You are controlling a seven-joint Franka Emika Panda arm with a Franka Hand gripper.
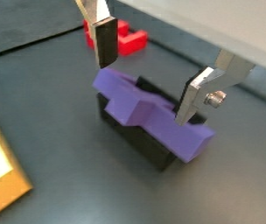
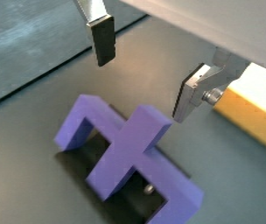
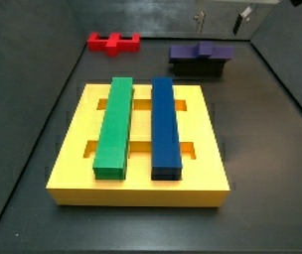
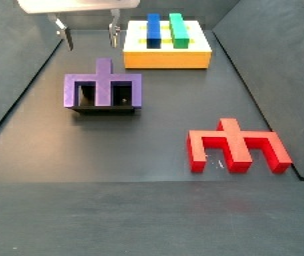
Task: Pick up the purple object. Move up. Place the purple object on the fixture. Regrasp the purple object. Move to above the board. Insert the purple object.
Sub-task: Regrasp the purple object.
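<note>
Your gripper [image 1: 157, 74] hangs above the purple object [image 1: 150, 116] with its jaws spread wide and nothing between them. The purple object lies across the top of the black fixture [image 1: 147, 146]; in a wrist view you see its legs and centre tab [image 2: 126, 154] from above. The side views give you the yellow board [image 3: 142, 181] with its green bar [image 3: 111, 124] and blue bar [image 3: 165, 126], and the red block [image 4: 236, 146] lying well apart on the floor.

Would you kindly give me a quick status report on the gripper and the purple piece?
Gripper open, empty, above the purple object. Purple object rests on the fixture, untouched by the fingers. Red block and board well clear.
</note>
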